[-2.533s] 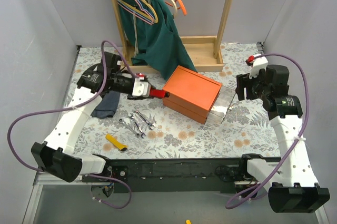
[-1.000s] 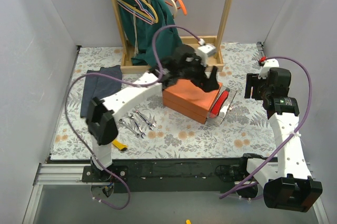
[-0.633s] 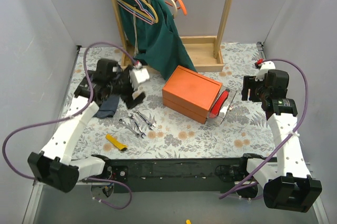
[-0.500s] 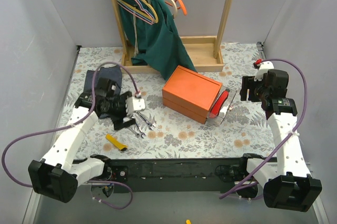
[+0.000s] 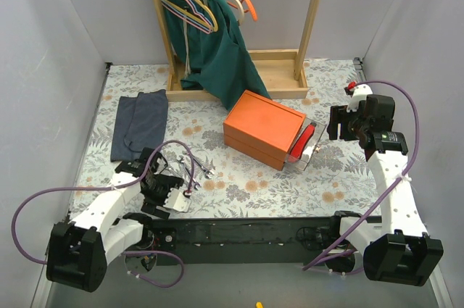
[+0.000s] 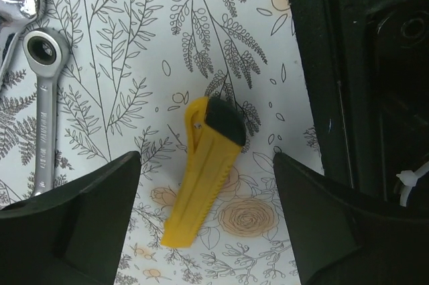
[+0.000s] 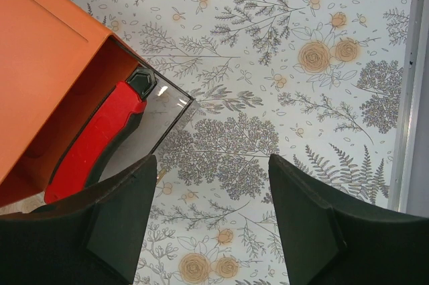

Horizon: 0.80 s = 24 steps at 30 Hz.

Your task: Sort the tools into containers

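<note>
The yellow-handled tool lies flat on the floral table, with my left gripper open straddling it from above and not touching. In the top view my left gripper is at the front left and hides the tool. Silver wrenches lie just behind it; two wrenches show in the left wrist view. The red-and-black utility knife lies in the pulled-out clear drawer of the orange box. My right gripper is open and empty, above the table right of the drawer.
A wooden clothes rack with hangers and a green garment stands behind the box. A folded dark cloth lies at the left. The black front rail runs close beside the yellow tool.
My left arm carried the red utility knife to the drawer, left it there, and swung back to the front left over the yellow tool. The right arm barely moved.
</note>
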Tool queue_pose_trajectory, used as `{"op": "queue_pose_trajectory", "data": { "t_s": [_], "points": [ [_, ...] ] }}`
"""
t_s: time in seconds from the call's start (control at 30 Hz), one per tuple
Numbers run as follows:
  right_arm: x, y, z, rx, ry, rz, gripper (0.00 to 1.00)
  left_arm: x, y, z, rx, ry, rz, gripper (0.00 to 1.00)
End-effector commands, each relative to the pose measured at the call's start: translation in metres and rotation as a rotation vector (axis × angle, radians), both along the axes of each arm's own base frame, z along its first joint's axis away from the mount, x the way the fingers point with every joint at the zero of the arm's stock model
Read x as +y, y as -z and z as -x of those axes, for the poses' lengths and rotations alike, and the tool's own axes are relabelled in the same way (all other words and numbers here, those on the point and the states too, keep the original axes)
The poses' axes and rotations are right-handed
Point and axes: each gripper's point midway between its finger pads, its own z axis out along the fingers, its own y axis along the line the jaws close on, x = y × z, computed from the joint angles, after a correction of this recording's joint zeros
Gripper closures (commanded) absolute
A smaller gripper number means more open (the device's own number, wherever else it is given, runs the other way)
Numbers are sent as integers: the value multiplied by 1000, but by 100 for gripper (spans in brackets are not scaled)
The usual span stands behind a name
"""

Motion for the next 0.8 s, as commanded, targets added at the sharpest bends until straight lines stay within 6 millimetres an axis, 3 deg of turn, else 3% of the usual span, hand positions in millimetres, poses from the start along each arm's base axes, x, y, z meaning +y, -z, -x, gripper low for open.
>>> {"op": "queue_pose_trajectory", "data": {
  "t_s": [0.0, 0.07, 0.1, 0.17, 0.2, 0.27, 0.3, 0.33, 0.37, 0.4, 0.5, 0.53, 0.57, 0.6, 0.63, 0.67, 0.73, 0.77],
  "points": [
    [-1, -23, -1, -61, -11, 13, 25, -7, 9, -29, -100, 81, 15, 23],
    [0, -21, 2, -54, -11, 7, 25, -7, 12, -29, -55, 74, 7, 32],
    [2, -19, 3, -48, -17, 3, 25, -7, 13, -27, -28, 67, 4, 45],
    [2, -19, 3, -45, -16, 1, 25, -3, 14, -18, 53, 62, -24, 60],
    [1, -20, 3, -48, -15, 2, 25, -1, 13, -15, 82, 55, -34, 76],
    [0, -20, 1, -45, -16, 10, 25, -3, 6, -7, 143, 49, -25, 88],
    [-1, -21, 0, -48, -14, 14, 25, -10, -9, -19, 112, 49, 2, 93],
    [-1, -23, -1, -51, -13, 15, 26, -23, -25, -17, 122, 55, 76, 100],
    [-1, -24, -3, -52, -13, 15, 25, -33, -40, -22, 101, 62, 132, 100],
    [-2, -26, -4, -58, -9, 18, 25, -50, -75, -44, 16, 74, 217, 100],
    [-3, -25, -5, -52, 0, 19, 25, -100, -150, -49, -42, 136, 512, 100],
    [-4, -24, -6, -50, 3, 18, 26, -117, -192, -63, -132, 179, 602, 100],
    [-4, -23, -6, -45, 9, 14, 25, -147, -225, -52, -68, 177, 764, 100],
    [-5, -22, -7, -43, 20, 17, 26, -163, -246, -53, -57, 168, 827, 100],
    [-7, -18, -6, -35, 28, 19, 26, -191, -287, -78, -210, 222, 931, 100],
    [-9, -17, -7, -33, 37, 20, 26, -217, -297, -63, -44, 84, 971, 100],
    [-13, -16, -8, -33, 57, 26, 26, -251, -326, -75, -105, 108, 1086, 100],
    [-14, -16, -9, -33, 63, 27, 26, -271, -331, -64, -68, 137, 1106, 100]
  ]
}}
